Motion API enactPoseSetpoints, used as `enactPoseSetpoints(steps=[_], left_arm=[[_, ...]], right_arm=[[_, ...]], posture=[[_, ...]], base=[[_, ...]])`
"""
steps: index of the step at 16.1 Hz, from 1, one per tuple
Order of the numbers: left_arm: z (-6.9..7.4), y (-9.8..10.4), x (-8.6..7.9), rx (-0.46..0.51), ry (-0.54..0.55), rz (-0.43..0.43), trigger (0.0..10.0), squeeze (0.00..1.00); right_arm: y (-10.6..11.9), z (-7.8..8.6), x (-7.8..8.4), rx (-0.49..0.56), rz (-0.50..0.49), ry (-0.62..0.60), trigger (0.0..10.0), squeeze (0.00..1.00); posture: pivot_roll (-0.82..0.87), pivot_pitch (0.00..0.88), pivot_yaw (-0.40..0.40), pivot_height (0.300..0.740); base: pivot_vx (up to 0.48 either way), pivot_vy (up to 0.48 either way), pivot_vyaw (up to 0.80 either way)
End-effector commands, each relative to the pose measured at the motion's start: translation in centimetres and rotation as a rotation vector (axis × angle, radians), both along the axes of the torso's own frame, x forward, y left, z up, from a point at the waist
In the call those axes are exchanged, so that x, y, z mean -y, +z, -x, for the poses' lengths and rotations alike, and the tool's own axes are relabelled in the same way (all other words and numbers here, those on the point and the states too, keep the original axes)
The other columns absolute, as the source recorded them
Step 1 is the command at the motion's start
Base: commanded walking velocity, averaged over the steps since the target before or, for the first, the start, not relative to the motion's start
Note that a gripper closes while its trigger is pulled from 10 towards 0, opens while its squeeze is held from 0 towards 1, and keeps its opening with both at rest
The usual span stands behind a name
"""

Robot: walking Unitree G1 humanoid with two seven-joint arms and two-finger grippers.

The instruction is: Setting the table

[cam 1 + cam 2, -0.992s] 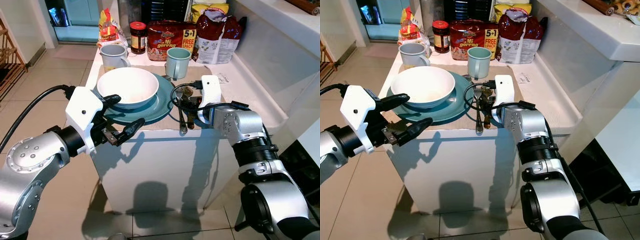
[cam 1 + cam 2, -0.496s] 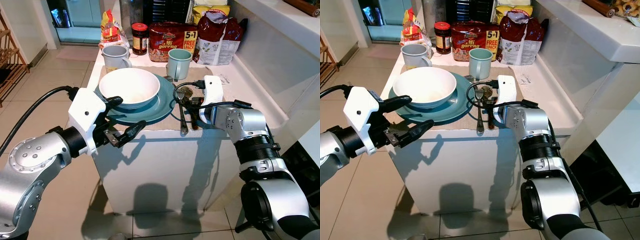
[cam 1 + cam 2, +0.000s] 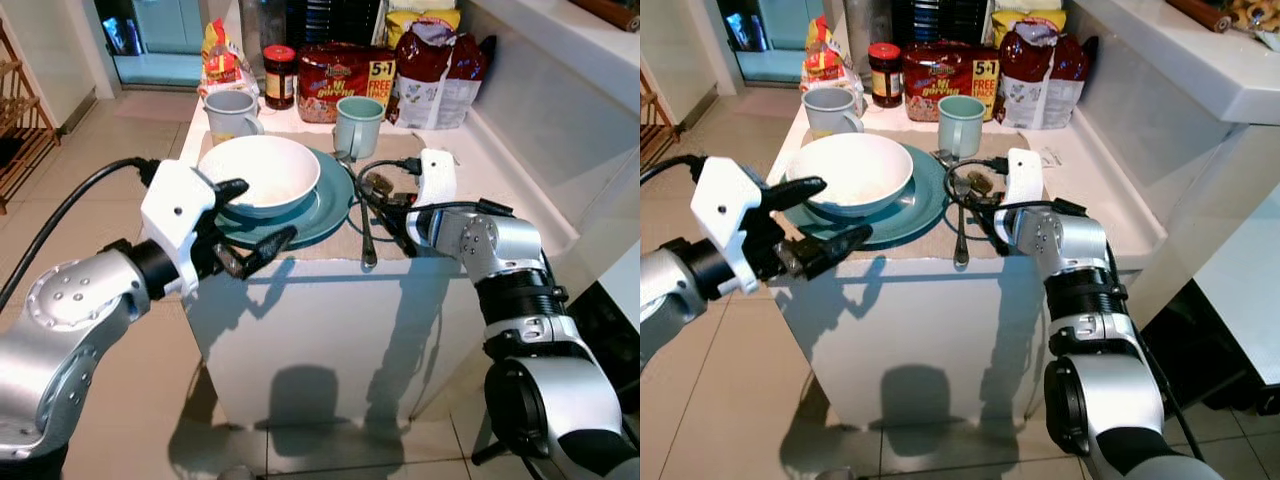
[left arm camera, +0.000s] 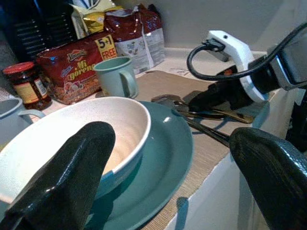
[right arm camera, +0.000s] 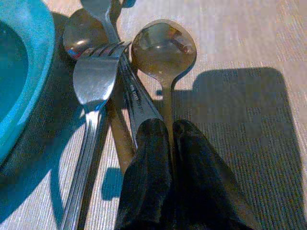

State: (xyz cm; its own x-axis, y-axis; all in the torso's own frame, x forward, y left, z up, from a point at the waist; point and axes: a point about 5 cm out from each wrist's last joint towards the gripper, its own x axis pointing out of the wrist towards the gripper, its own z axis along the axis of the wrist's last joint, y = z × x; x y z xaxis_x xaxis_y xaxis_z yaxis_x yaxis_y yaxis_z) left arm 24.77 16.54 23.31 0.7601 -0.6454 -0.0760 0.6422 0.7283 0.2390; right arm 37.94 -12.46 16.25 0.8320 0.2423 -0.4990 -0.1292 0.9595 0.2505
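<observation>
A white bowl (image 3: 260, 172) sits on a teal plate (image 3: 328, 205), which rests on a beige placemat (image 3: 398, 152) at the counter's front edge. Just right of the plate lies a cluster of cutlery: a fork (image 3: 366, 238), a spoon (image 5: 163, 48) and other pieces. My right gripper (image 3: 397, 218) lies low over the mat, shut on the spoon's handle; the fingers (image 5: 144, 177) pinch it. At the plate's front-left edge my left gripper (image 3: 264, 212) is open, one finger (image 4: 72, 177) beside the bowl, one past the counter edge.
Behind the plate stand a teal mug (image 3: 357, 125) and a grey mug (image 3: 232, 112). A jar (image 3: 278, 75), a noodle pack (image 3: 345, 70) and snack bags (image 3: 440, 65) line the back. A raised white ledge (image 3: 560, 60) is to the right, tiled floor to the left.
My left gripper has barely moved at the plate's front-left edge. My right gripper has shifted slightly right, still shut on the spoon handle.
</observation>
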Motion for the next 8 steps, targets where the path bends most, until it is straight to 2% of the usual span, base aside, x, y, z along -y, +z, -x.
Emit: enactPoseSetpoints(steps=[1, 3, 4, 5, 8], left_arm=[[-0.3, 0.3, 0.1, 0.019, 0.004, -0.006, 10.0, 0.0], [-0.9, 0.7, -0.4, 0.04, 0.059, 0.003, 10.0, 0.0], [-0.9, 0.7, -0.5, 0.04, 0.064, 0.003, 10.0, 0.0], [-0.9, 0.7, -0.7, 0.045, 0.075, -0.001, 10.0, 0.0], [-0.7, 0.9, -1.1, 0.052, 0.094, 0.003, 10.0, 0.0]], right_arm=[[-1.2, 0.3, 1.5, -0.064, 0.027, -0.06, 0.0, 0.0], [-0.3, -0.1, 2.4, -0.026, 0.022, -0.085, 0.0, 0.0], [-0.2, -0.2, 2.5, -0.022, 0.023, -0.087, 0.0, 0.0], [1.0, -0.4, 3.2, 0.015, 0.05, -0.09, 0.0, 0.0], [2.7, -0.7, 3.9, 0.06, 0.094, -0.08, 0.0, 0.0]], posture=[[0.07, 0.026, -0.038, 0.74], [0.07, 0.016, -0.044, 0.74], [0.07, 0.016, -0.044, 0.74], [0.08, 0.007, -0.055, 0.74], [0.08, 0.003, -0.06, 0.74]], base=[[0.0, 0.0, 0.0], [0.0, 0.0, 0.0], [0.0, 0.0, 0.0], [0.0, 0.0, 0.0], [0.0, 0.0, 0.0]])
